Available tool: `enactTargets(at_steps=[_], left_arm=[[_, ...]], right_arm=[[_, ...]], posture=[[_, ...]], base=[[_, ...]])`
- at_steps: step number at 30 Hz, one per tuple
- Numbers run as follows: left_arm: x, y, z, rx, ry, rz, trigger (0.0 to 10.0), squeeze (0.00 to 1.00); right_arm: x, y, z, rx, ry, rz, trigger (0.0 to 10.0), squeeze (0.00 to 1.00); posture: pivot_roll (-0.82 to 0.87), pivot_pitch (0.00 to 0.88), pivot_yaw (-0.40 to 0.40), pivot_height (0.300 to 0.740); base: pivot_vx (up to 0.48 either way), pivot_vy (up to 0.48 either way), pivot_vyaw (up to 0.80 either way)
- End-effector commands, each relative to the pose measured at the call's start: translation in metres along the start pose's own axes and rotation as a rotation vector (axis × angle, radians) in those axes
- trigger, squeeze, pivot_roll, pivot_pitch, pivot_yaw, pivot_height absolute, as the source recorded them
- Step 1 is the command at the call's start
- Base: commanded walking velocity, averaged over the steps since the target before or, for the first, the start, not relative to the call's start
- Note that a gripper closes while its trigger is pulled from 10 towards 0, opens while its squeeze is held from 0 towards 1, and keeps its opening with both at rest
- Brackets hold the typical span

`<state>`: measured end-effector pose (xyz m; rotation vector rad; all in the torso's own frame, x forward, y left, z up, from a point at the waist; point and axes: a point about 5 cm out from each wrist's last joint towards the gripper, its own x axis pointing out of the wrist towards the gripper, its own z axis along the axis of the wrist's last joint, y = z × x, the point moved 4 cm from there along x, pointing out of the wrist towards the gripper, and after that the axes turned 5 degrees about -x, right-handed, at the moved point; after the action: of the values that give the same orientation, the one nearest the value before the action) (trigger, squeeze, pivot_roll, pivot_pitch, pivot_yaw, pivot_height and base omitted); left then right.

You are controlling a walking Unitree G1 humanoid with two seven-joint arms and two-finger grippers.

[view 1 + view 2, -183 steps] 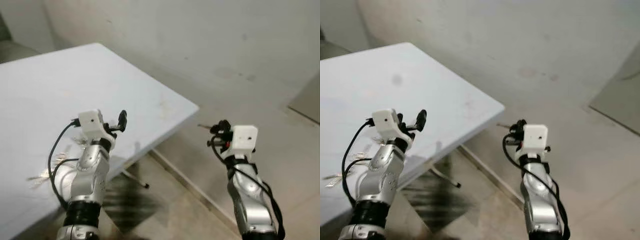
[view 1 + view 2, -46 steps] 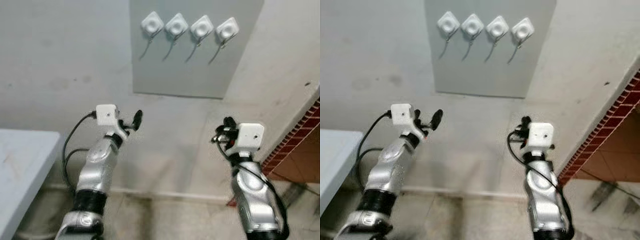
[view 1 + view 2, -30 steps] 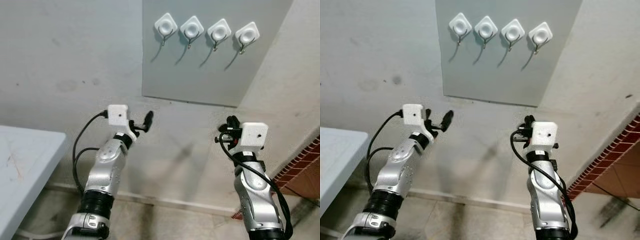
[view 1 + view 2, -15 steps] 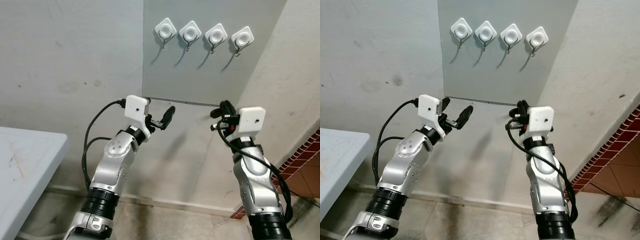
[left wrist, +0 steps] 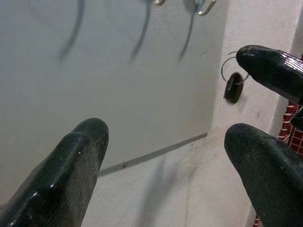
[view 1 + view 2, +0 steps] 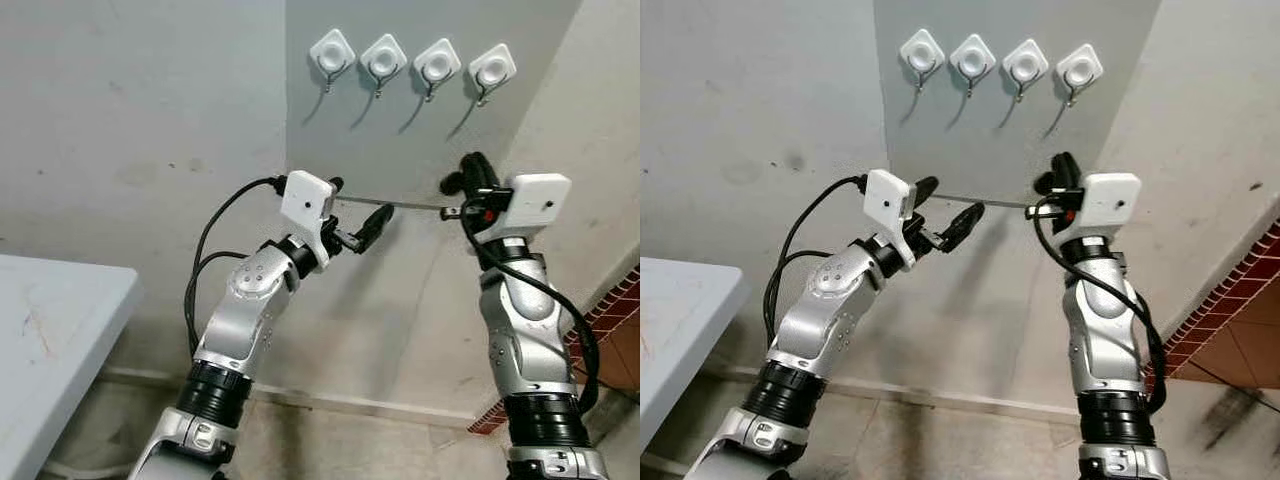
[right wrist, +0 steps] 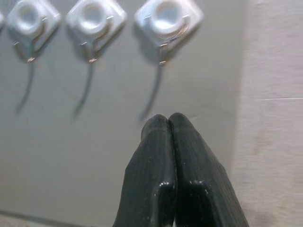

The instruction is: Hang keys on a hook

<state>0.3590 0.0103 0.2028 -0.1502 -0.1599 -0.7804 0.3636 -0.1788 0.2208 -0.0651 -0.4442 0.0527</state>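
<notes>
Four white diamond-shaped hooks (image 6: 437, 60) sit in a row on a grey wall panel (image 6: 400, 130). My right gripper (image 6: 462, 180) is raised just below the rightmost hook (image 7: 166, 21), and its fingers (image 7: 161, 130) are pressed together. In the left wrist view, a thin key ring with a dark fob, the keys (image 5: 232, 88), hangs from the right gripper's fingertip. My left gripper (image 6: 358, 208) is open with nothing between its fingers. It is held up in front of the panel's lower edge, to the left of the right gripper.
A white table (image 6: 50, 310) stands at the lower left against the wall. A red brick strip (image 6: 615, 300) runs along the lower right. Pale plaster wall surrounds the panel, with tiled floor (image 6: 330, 440) below.
The view turned from the table to the hook wall. Over the last second both arms rose, the right gripper climbing to just under the rightmost hook and the left reaching up and rightward.
</notes>
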Motion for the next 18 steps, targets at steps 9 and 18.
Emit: enactTargets(at_steps=[9, 18], left_arm=[[0.010, -0.009, 0.012, 0.028, -0.014, -0.074, 10.0, 0.00], [0.014, -0.010, 0.018, 0.024, -0.030, -0.080, 10.0, 0.00]], right_arm=[[0.011, 0.001, 0.030, 0.054, -0.130, 0.067, 10.0, 0.00], [0.023, 0.010, 0.037, 0.104, -0.159, 0.137, 10.0, 0.00]], posture=[[-0.07, 0.000, 0.024, 0.740], [-0.06, 0.000, 0.014, 0.740]], base=[[0.000, 0.000, 0.00], [0.000, 0.000, 0.00]])
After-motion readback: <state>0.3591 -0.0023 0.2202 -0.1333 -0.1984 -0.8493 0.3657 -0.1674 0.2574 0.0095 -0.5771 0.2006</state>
